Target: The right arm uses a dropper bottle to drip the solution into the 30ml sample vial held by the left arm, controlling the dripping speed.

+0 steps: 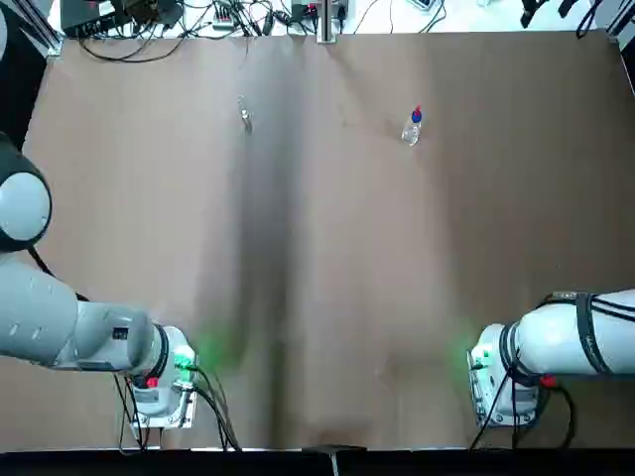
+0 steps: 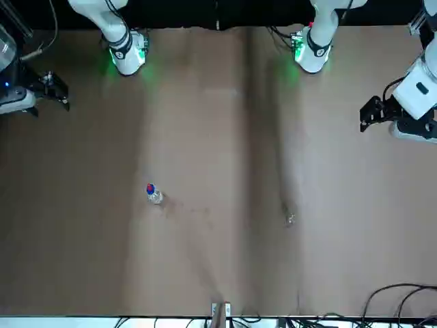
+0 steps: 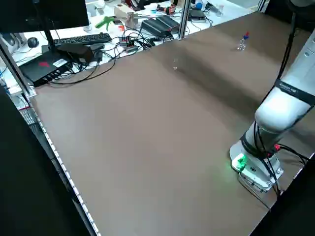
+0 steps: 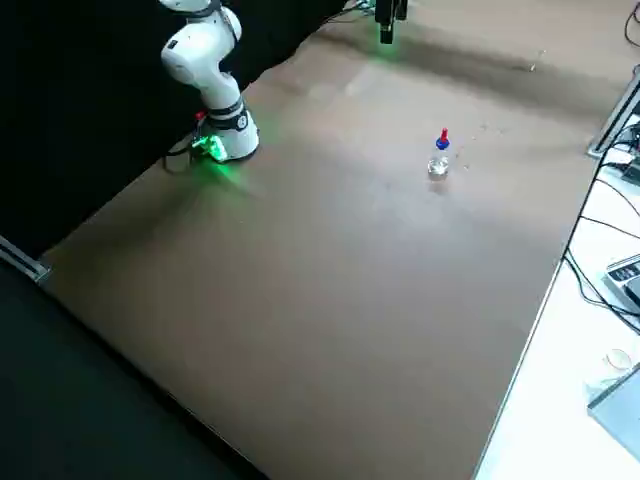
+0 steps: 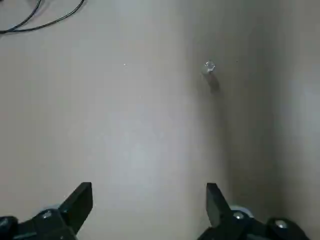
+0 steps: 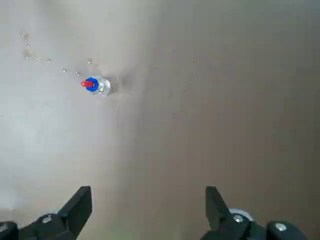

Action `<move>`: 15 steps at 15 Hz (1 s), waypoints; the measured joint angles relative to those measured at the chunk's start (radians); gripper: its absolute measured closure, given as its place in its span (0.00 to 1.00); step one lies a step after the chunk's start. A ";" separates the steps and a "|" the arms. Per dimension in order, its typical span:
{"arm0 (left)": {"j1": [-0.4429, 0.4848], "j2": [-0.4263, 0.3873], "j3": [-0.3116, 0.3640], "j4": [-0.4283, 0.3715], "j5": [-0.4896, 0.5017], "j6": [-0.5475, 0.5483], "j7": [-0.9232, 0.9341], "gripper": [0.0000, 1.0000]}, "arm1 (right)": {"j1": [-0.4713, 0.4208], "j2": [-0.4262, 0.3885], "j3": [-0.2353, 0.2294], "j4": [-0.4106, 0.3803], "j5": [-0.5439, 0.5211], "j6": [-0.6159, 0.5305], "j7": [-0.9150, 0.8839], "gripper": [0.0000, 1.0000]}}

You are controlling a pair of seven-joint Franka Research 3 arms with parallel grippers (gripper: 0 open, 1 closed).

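Note:
The dropper bottle point(image 1: 413, 127) stands upright on the brown table at the far right of centre, clear with a blue collar and red top; it also shows in the front view point(image 2: 153, 194) and the right wrist view point(image 6: 96, 85). The 30ml sample vial point(image 1: 245, 116) stands by itself at the far left of centre, a tiny clear glass point(image 5: 209, 67). My left gripper point(image 5: 149, 200) is open and empty, held high off the table's left side point(image 2: 374, 116). Off the right side my right gripper point(image 6: 148, 202) is open too point(image 2: 53, 87), far from the bottle.
Both arm bases point(image 1: 164, 377) point(image 1: 501, 375) sit at the near edge with green lights on. Cables, a keyboard point(image 3: 81, 38) and electronics lie beyond the far edge. A few small droplets point(image 6: 37, 57) mark the table near the bottle.

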 joint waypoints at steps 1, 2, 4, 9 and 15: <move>0.000 0.000 0.000 0.000 0.000 0.000 0.000 0.00 | -0.001 0.000 -0.002 0.000 0.000 -0.002 0.000 0.00; 0.001 0.000 0.001 0.000 0.000 -0.001 0.000 0.00 | -0.001 0.000 -0.003 0.000 0.000 -0.004 0.000 0.00; 0.010 -0.001 0.005 0.000 0.000 -0.006 0.000 0.00 | -0.001 0.000 -0.004 0.000 0.000 -0.004 0.000 0.00; 0.029 0.006 0.012 -0.006 -0.007 -0.010 0.001 0.00 | -0.011 0.000 -0.008 0.000 0.001 -0.007 0.000 0.00; 0.033 0.093 0.011 -0.017 -0.010 0.018 0.154 0.00 | -0.012 0.019 -0.008 -0.006 0.008 0.004 -0.001 0.00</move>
